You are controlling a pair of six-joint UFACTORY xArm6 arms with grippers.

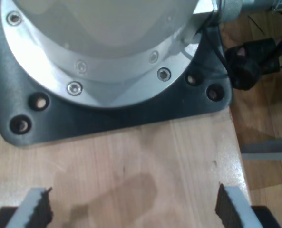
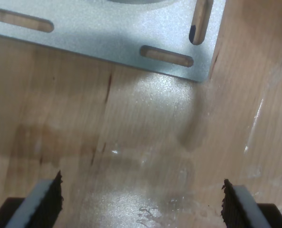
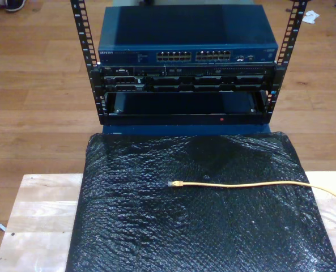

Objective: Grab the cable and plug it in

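The yellow-orange cable [image 3: 252, 184] lies on a black crinkled sheet [image 3: 156, 226], running from the exterior view's right edge toward the middle, with its small plug tip [image 3: 174, 184] pointing to that view's left. Beyond the sheet stands a rack holding a blue network switch [image 3: 187, 54] with a row of ports. My first gripper [image 1: 131, 206] is open over bare wood beside a black base plate [image 1: 107, 118] carrying a round metal arm base. My second gripper [image 2: 141, 202] is open too, above wood near a grey slotted plate [image 2: 107, 33].
The wooden table [image 3: 37, 209] shows at the exterior view's left and right beside the sheet. Black cables [image 1: 250, 61] hang past the table edge in the first wrist view. Wooden floor surrounds the rack.
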